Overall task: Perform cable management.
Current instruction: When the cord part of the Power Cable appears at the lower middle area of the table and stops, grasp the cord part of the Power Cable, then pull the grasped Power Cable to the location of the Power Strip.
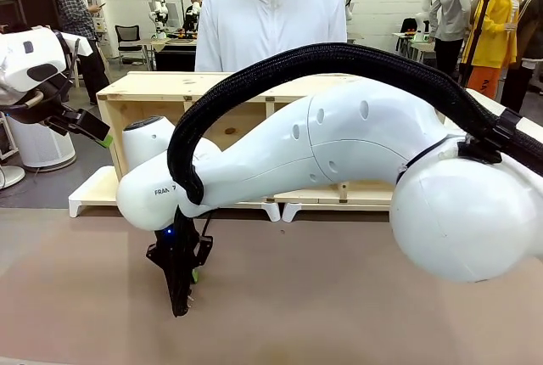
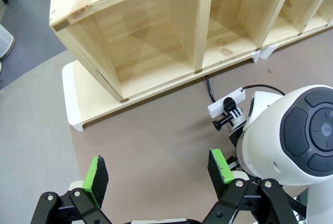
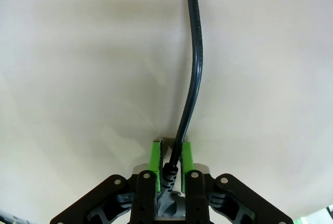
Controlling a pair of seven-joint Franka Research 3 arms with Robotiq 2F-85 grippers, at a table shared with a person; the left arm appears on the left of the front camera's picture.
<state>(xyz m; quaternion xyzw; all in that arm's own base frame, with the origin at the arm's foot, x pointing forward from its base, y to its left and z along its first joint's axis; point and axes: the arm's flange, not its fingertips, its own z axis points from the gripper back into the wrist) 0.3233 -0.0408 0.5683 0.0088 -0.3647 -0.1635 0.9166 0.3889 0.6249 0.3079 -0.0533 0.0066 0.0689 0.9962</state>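
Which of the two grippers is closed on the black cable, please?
The right gripper: its green pads pinch the cable near its ribbed end. The left gripper stands wide open, holding nothing.

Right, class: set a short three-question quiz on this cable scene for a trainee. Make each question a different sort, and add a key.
1. True or false: the right claw is shut on the cable.
2. Pick one. The left claw is: A) open, holding nothing; B) shut on the cable; C) gripping a plug.
3. Short answer: in the front view, which arm's claw points down at the table?
Key: 1 true; 2 A; 3 the right arm's.
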